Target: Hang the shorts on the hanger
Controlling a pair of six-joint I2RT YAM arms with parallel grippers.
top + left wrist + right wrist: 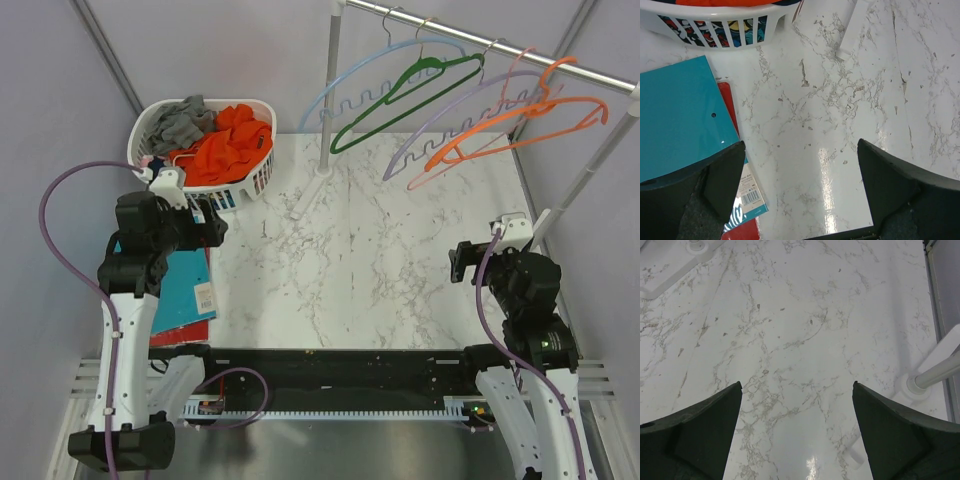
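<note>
L gripper [801,150] and R gripper [797,390]: both wide apart, holding nothing, over bare marble. Shorts [182,122], prob. that grey bundle, are in the basket [700,12] against the orange garment [230,140], so I could snag both. The top cam shows them and the blue hanger [335,80] up on the rail.

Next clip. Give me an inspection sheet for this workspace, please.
Surface: marble table, white with grey veins.
Job's things: grey shorts in the basket; light-blue hanger on the rail, nothing on it.
Clutter: orange garment in the basket; teal folder at the left edge.
Grippers: left gripper open, empty; right gripper open, empty.
Cables: purple cable looping at the left.
Surroundings: green hanger, lavender hanger, orange hanger on the rail.
</note>
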